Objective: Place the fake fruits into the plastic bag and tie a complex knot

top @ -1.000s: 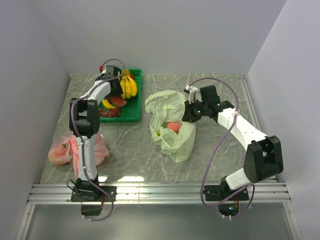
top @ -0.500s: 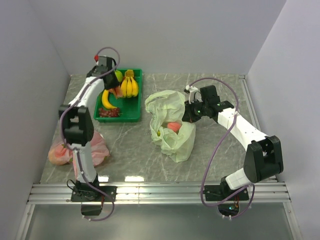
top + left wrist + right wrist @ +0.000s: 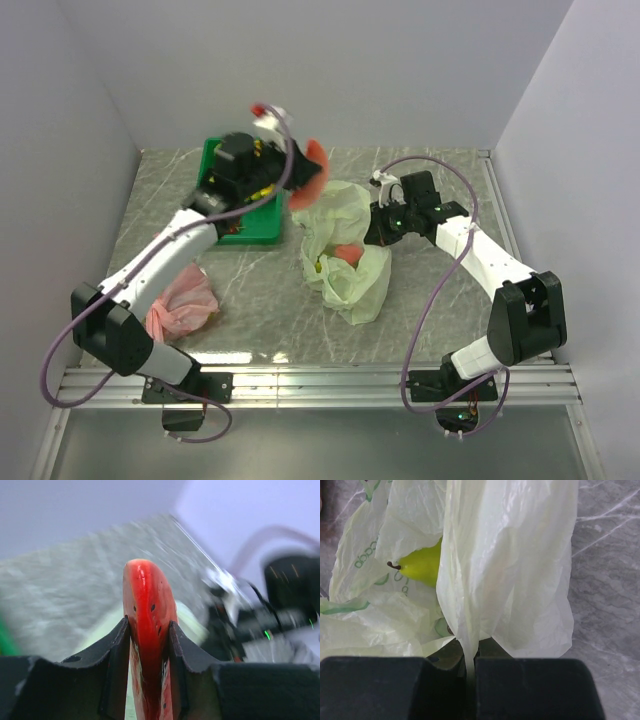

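The left gripper (image 3: 148, 635) grasps the red watermelon slice (image 3: 146, 587) aloft beside the pale green plastic bag (image 3: 347, 275) lying mid-table, while the right gripper (image 3: 471, 659) clenches the bag's rim.

Grey marbled table (image 3: 260, 290) — the surface filling mid-frame. Green tray (image 3: 258, 237), upper left of the top view, partly hidden. Crumpled pink bag (image 3: 182, 308), lower left, well apart from the tray. Metal rail (image 3: 330, 382) — along the bottom edge.

A grey marbled table (image 3: 250, 290) held a green tray (image 3: 266, 230) at far left. The plastic bag (image 3: 345, 280) lay crumpled at centre, a pink bag (image 3: 180, 308) near left.
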`<state>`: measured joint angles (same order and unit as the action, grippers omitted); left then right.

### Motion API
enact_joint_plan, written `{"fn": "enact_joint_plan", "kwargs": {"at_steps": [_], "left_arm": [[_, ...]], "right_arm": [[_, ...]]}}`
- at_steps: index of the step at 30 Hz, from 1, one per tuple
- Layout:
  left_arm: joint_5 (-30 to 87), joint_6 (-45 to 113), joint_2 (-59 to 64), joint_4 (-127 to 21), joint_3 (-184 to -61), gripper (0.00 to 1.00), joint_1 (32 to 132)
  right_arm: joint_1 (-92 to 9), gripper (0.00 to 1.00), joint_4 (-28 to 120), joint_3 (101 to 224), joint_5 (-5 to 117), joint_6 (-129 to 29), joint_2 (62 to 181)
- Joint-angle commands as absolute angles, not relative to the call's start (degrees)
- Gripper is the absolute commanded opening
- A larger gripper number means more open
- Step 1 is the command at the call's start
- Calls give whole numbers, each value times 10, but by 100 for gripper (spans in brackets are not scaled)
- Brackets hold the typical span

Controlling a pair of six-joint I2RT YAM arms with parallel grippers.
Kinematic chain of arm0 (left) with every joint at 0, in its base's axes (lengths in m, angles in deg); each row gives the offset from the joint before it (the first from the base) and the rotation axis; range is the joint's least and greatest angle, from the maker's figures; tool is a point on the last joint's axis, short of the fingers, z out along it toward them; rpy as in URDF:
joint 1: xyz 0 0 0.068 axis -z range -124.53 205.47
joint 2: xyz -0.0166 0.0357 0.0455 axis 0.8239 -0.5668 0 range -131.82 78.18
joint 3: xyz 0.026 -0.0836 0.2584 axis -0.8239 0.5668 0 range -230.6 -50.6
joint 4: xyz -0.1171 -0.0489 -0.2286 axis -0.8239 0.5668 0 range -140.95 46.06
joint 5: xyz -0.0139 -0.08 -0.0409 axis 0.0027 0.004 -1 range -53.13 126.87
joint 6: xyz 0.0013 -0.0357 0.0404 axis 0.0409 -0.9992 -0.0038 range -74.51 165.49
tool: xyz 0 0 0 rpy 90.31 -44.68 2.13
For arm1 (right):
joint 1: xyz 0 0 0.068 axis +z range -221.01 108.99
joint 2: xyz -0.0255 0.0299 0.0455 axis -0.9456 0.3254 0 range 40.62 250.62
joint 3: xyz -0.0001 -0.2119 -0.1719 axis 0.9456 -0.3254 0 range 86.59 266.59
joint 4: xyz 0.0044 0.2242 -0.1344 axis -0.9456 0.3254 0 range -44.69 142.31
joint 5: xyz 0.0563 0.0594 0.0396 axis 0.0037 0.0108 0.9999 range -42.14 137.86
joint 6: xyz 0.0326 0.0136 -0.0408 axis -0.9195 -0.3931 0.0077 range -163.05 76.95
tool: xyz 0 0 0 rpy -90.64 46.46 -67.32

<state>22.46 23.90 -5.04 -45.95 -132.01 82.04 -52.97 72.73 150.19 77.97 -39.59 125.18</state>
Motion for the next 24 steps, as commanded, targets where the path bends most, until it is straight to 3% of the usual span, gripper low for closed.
{"fn": "enact_joint_plan", "kwargs": {"at_steps": [1,5,12,15,16,19,22,24], "left_arm": [[200,310,-53,-559,-1269,5,882],[237,348,-80,-611,-1226,17,947],[304,379,-166,-670,-1214,23,1014],[303,386,-182,-646,-1221,37,1020],[301,386,-181,-634,-1223,54,1021],[306,385,-160,-589,-1230,90,1020],[305,390,-127,-542,-1240,99,1014],[285,379,-95,-512,-1255,99,1004]], "right_arm": [[-539,0,735,1525,791,-405,1239],[-554,0,743,1536,799,-407,1241],[-559,0,746,1543,812,-403,1249],[-562,0,746,1541,809,-402,1248],[-564,0,748,1540,807,-400,1246],[-569,0,748,1534,798,-390,1239],[-569,0,744,1528,794,-387,1235],[-568,0,743,1528,793,-386,1237]]}}
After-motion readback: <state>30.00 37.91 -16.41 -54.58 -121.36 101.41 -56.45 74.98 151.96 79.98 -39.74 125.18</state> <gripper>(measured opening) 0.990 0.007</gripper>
